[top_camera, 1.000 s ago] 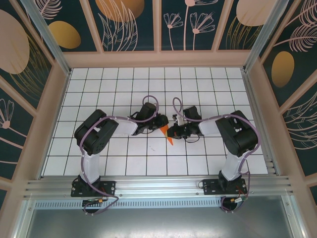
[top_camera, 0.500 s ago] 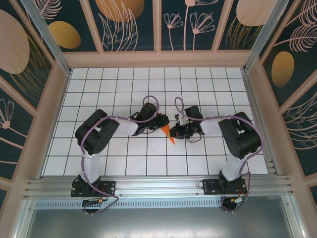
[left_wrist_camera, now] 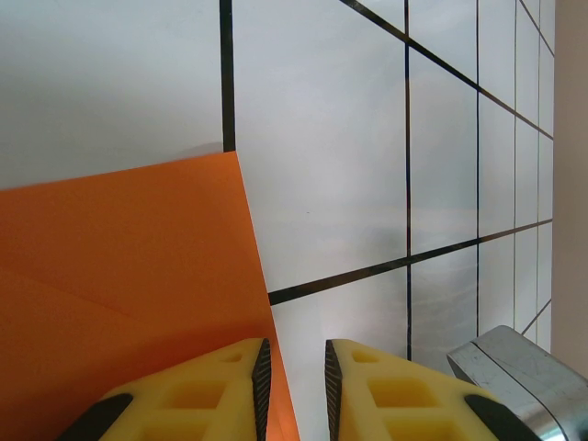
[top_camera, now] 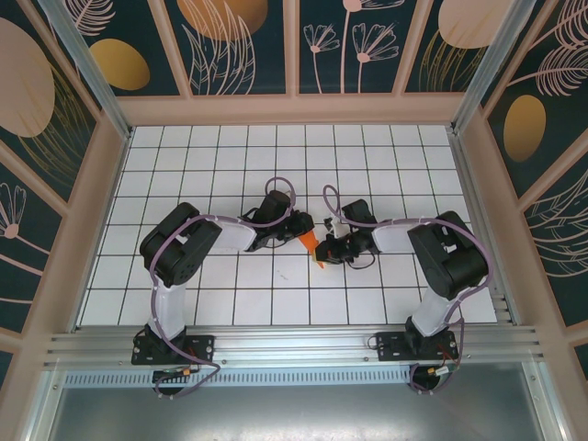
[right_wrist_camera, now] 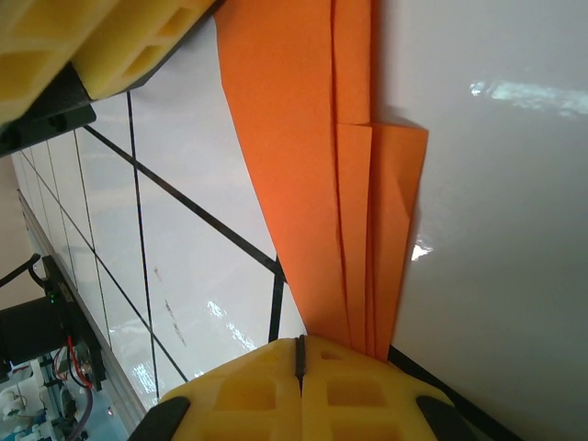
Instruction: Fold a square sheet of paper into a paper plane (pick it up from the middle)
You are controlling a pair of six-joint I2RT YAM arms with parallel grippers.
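Right wrist, right pincer (right_wrist_camera: pixel 299 342) clenched on paper plane (right_wrist_camera: pixel 312 184) (layered folds), left pincer (left_wrist_camera: pixel 294 347) slightly parted.

White grid-tiled table (top_camera: pixel 184 156) enclosed by dark floral walls (top_camera: pixel 243 55).

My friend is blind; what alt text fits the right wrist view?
Folded orange paper stretches over white tiles, its narrow end clamped in the shut yellow right pincer at the bottom. The left pincer sits at top left.
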